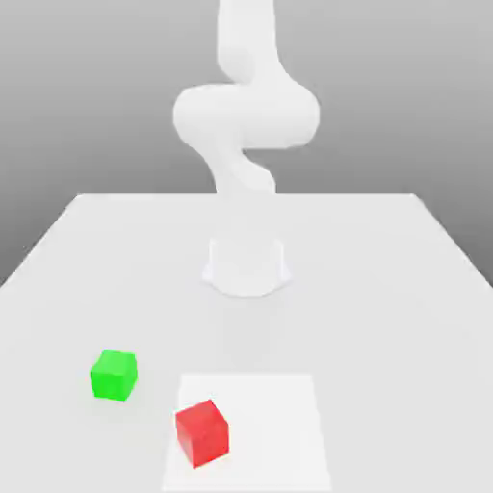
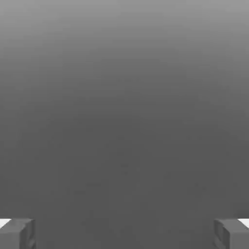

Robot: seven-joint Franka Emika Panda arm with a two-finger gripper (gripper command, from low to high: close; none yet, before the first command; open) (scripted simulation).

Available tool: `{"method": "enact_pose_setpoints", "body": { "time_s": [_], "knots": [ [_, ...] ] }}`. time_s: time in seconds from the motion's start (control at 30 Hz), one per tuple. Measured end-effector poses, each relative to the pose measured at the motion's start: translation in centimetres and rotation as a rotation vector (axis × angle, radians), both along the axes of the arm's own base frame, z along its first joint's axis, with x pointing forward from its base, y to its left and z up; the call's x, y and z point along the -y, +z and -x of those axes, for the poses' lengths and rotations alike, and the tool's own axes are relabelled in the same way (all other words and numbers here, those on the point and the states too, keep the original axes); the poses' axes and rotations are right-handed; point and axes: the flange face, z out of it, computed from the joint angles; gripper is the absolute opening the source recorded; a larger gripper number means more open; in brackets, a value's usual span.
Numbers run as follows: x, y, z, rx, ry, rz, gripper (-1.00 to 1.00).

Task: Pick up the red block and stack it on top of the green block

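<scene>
The red block (image 1: 202,432) lies on a paler square patch (image 1: 279,424) near the front of the white table, tilted a little to the table's edges. The green block (image 1: 114,375) rests on the table to the exterior view's left of the red one, a short gap apart. In the hand view my gripper (image 2: 124,234) is open, its two grey fingertips (image 2: 17,233) far apart with nothing between them and only grey background behind. The white arm (image 1: 246,116) rises from its base (image 1: 246,265) and leaves the exterior view upward.
The white table (image 1: 385,289) stretches wide around the arm's base. Its front edge lies past the picture's lower border, close in front of the red block.
</scene>
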Motion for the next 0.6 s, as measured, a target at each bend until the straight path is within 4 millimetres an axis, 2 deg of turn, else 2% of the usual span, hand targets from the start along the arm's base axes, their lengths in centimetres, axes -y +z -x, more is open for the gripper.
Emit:
{"method": "enact_pose_setpoints", "body": {
  "time_s": [0.13, 0.3, 0.43, 0.6],
  "knots": [
    [0.9, -7.7, -4.6, -0.127, -0.138, -0.088, 0.0],
    [2.3, -17.8, -8.1, -0.275, -0.318, -0.18, 0.0],
    [3.3, -26.0, -9.2, -0.39, -0.471, -0.242, 0.0],
    [4.6, -36.2, -8.5, -0.529, -0.676, -0.304, 0.0]
  ]
}}
